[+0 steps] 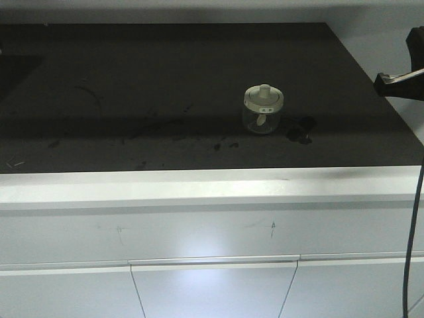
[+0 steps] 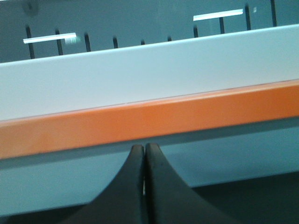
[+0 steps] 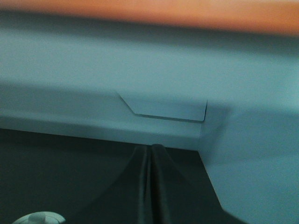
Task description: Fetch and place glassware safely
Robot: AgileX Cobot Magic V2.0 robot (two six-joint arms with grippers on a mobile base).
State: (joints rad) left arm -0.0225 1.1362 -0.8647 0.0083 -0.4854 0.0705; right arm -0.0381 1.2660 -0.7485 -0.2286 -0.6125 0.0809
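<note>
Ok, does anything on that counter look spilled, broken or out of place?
The jar stands upright, lid on, seemingly intact. Just beside it on the dark countertop lies a glossy dark blotch, possibly a small spill or a stain; I cannot tell which. Faint smudges are scattered further left.

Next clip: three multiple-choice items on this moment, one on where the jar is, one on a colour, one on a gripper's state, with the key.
1. Where does the jar stand?
A. on the dark counter, right of its middle.
B. on the floor.
C. lifted in the air.

2. What colour is its lid?
A. orange.
B. cream-white.
C. black.

3. How is the left gripper?
A. wide open.
B. shut on the jar.
C. shut, holding nothing.

Key:
1 A, it rests on the counter in the front view.
2 B, the knobbed lid is pale cream.
3 C, its fingers press together with nothing between.
</note>
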